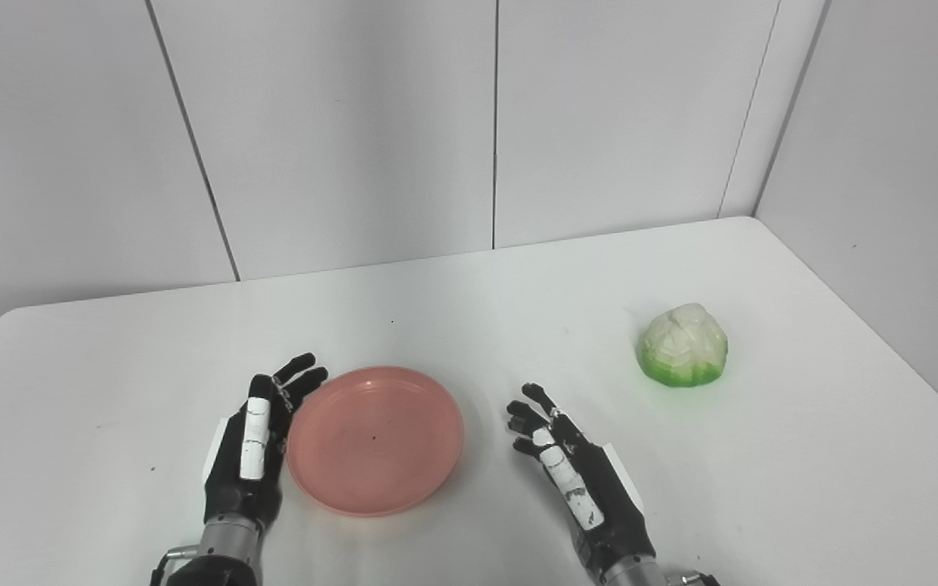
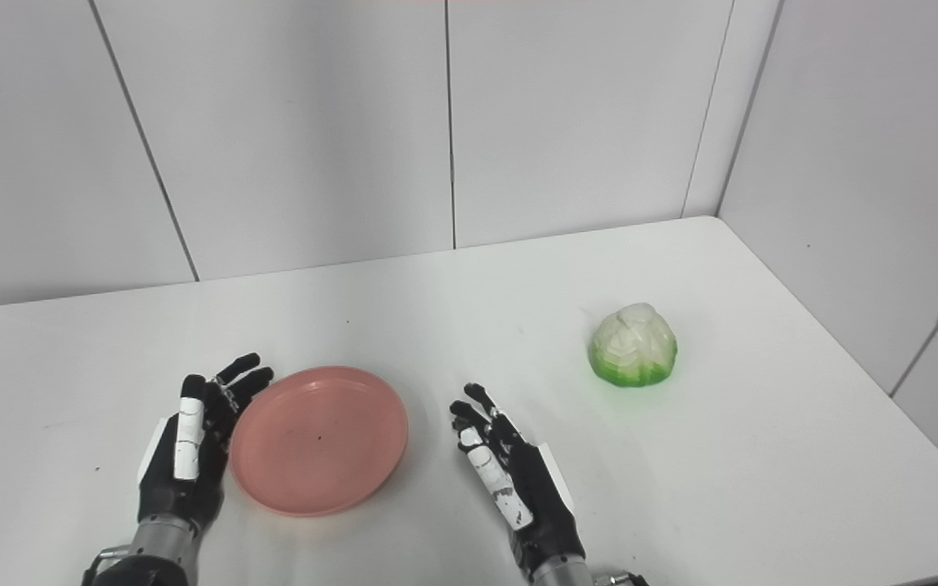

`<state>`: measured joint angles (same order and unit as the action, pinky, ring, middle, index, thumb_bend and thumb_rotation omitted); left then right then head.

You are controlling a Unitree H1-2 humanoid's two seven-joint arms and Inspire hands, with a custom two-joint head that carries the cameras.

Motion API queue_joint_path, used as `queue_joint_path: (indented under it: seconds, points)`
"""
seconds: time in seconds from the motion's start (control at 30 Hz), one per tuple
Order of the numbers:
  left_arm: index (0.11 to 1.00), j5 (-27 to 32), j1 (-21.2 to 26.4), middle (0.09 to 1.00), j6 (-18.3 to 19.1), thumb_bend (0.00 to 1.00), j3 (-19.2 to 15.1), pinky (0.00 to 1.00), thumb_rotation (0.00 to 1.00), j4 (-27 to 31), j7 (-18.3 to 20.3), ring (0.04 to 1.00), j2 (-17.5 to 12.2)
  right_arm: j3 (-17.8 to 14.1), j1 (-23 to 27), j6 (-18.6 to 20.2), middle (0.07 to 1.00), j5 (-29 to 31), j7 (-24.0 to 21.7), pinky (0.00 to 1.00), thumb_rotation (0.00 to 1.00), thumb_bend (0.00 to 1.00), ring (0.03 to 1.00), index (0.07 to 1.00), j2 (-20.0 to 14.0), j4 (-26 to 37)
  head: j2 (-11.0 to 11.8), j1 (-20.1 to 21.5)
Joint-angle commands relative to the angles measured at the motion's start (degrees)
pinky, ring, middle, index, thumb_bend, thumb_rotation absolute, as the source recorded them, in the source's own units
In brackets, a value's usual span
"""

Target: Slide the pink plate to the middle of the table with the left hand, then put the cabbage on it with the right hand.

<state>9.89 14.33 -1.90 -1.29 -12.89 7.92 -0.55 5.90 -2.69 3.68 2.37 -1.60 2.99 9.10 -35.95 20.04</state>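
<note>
Table (image 1: 469, 309): white top with rounded corners, set against pale wall panels (image 1: 339, 122) along its far edge and right edge.

Plate (image 1: 375, 439): pink, round and shallow, lying flat on the table near the front edge, a little left of the table's middle. Nothing lies on it; one small dark speck shows near its centre.

Cabbage (image 1: 684, 346): pale head with a green base, resting on the table toward the right edge, about midway between the front and far edges. It is well apart from the plate and from both hands.

Left hand (image 1: 253, 456): black with a white strip along one finger, just beside the plate's left rim. The palm faces the plate and the fingers (image 1: 294, 382) are extended and slightly apart, reaching along the rim's far-left curve. Whether they actually touch the rim cannot be told. It holds nothing.

Right hand (image 1: 579, 488): black with a white strip, near the front edge, to the right of the plate with bare table between them. Its fingers (image 1: 530, 411) are extended and slightly apart, pointing toward the far edge and a little left. It holds nothing and lies well short of the cabbage.

Arms: both enter from the front edge, one on each side of the plate.
</note>
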Motion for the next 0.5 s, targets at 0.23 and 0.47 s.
queue_joint_path:
  seconds: [0.23, 0.47]
  points:
    - [0.729, 0.1, -0.5, 0.757, 1.9, 0.85, 0.8, 1.00, 0.95, 1.3, 0.4, 0.852, 0.4, 1.1, 0.2, -2.9, 0.845, -3.4, 0.1, 0.80, 0.84, 0.80, 0.846, 0.898, -0.5, 0.0, 0.3, -0.4]
    - [0.735, 0.7, -0.5, 0.765, 2.8, 0.85, 0.9, 1.00, 0.95, 2.2, 0.8, 0.855, 0.8, 0.1, 0.2, -9.0, 0.834, -8.4, 2.3, 0.72, 0.81, 0.80, 0.819, 0.859, -1.7, 0.6, 0.4, -0.9]
